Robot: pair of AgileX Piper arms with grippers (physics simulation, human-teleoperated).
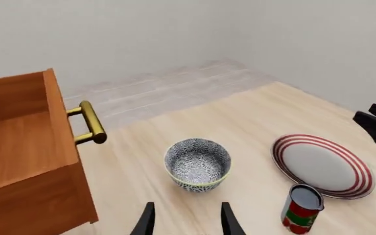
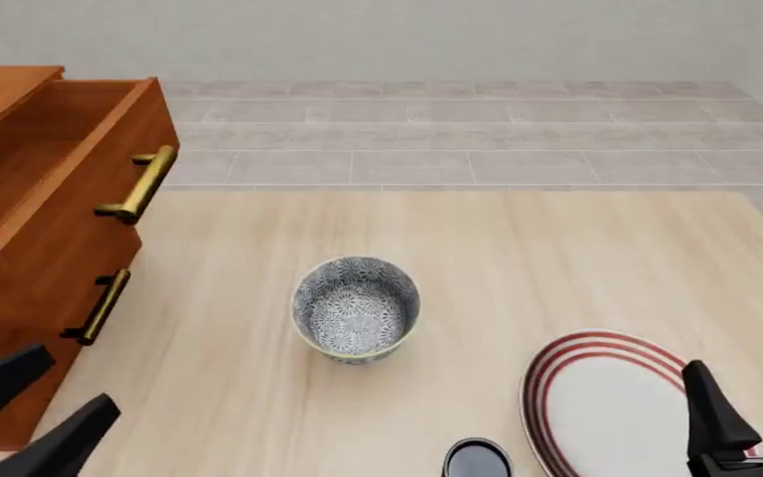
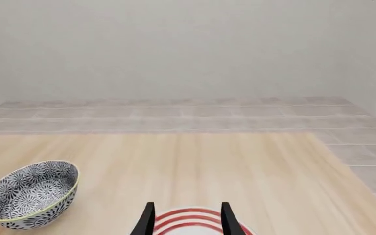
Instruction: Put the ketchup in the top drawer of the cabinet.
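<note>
The ketchup [image 1: 301, 208] is a small red can with a green band, standing upright on the table beside the striped plate; the front view shows only its dark round top [image 2: 476, 460] at the near edge. The cabinet [image 2: 17, 298] stands at the left with its top drawer [image 2: 57, 164] pulled out, brass handle facing right, nothing seen inside. My left gripper [image 2: 31, 417] hangs open at the near left in front of the cabinet, well left of the can. My right gripper [image 2: 746, 402] is open above the plate's near right side.
A patterned grey bowl [image 2: 355, 306] sits mid-table between the cabinet and the can. A white plate with red rings [image 2: 594, 397] lies near right. The lower drawer front [image 2: 37, 328] is closed. Beyond the table's far edge is tiled floor.
</note>
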